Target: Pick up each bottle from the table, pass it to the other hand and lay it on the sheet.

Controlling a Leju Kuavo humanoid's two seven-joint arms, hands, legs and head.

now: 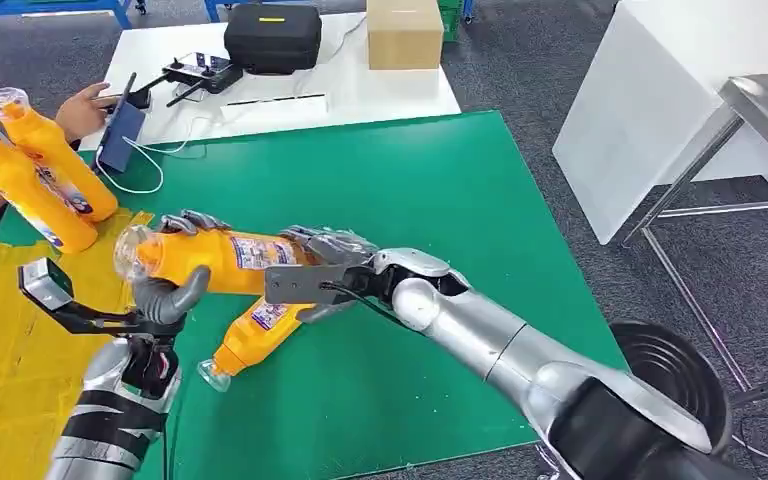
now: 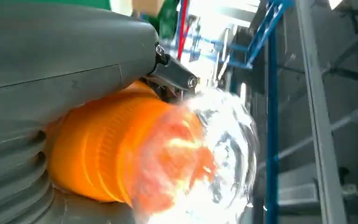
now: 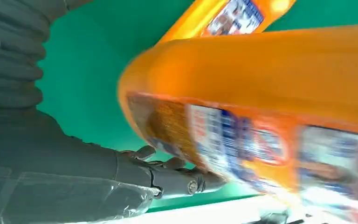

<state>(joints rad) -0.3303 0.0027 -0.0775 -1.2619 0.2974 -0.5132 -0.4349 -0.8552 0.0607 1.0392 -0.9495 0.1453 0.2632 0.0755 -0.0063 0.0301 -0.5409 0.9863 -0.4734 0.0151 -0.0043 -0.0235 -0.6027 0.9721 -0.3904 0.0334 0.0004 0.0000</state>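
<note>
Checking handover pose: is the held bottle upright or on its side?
On its side: the held bottle hangs level between left hand and right hand.

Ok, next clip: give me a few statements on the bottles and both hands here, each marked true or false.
1. Both the left hand and the right hand grip the held orange plastic bottle. True.
2. Another orange bottle lies on the green mat below it. True.
3. The yellow sheet holds no bottles. False: two orange bottles lie at its far edge.
4. The brown cardboard box sits on the green mat. False: it sits on the white table.
</note>
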